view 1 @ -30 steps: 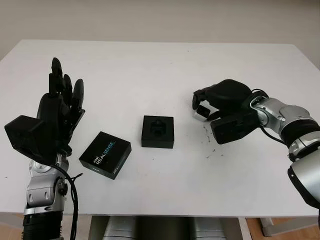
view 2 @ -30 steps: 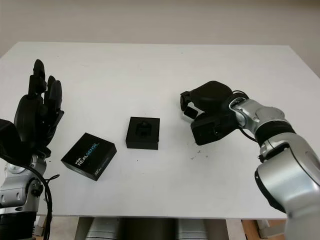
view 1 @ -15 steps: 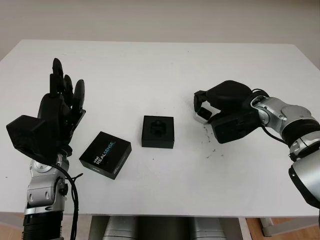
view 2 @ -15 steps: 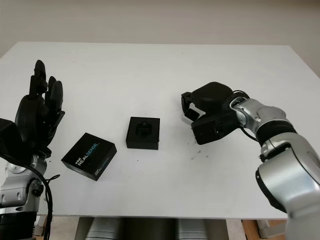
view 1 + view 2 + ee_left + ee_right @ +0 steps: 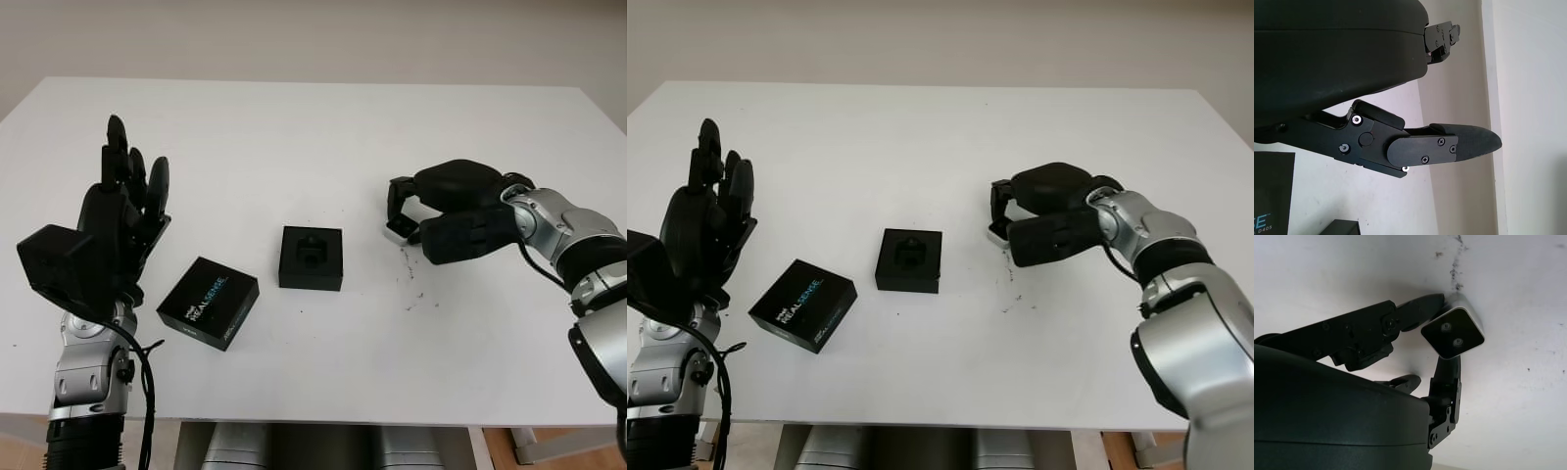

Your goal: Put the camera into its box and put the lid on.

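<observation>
The black box base (image 5: 311, 258) with its foam insert stands open at the table's middle. Its lid (image 5: 208, 303), printed REALSENSE, lies to the left of it, nearer the front. To the right of the base, my right hand (image 5: 399, 217) is curled down onto the table with the small silver camera (image 5: 995, 234) pinched between its fingers (image 5: 1415, 308). In the right wrist view the camera's (image 5: 1453, 333) dark face with two screws shows just above the tabletop. My left hand (image 5: 122, 211) is held upright, open, at the left beside the lid.
The white table (image 5: 294, 127) stretches wide behind the box. Dark specks (image 5: 411, 284) mark the surface just in front of my right hand. The table's front edge runs close below the lid.
My right hand has turned flatter and lower over the camera, so less of the camera shows. The left hand, box and lid are unchanged.
</observation>
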